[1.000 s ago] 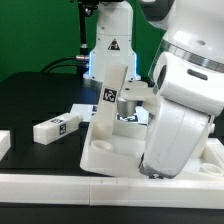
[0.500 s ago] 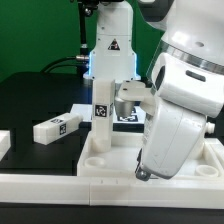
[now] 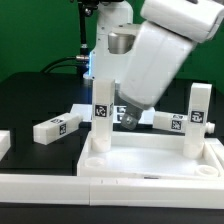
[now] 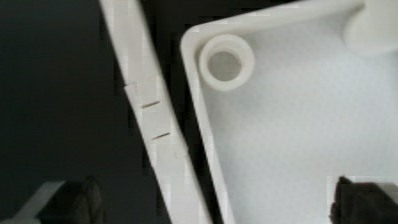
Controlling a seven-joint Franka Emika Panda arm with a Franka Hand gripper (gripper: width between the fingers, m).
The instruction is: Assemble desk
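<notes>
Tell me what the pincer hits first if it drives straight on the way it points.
Probably the flat face of the desk panel, beside its round corner hole. The open pincer points down at it with nothing between; how far off is unclear.

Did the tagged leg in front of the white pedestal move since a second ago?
Yes. The leg was leaning; now it stands upright on the panel, shifted toward the exterior view's left against the pedestal behind.
</notes>
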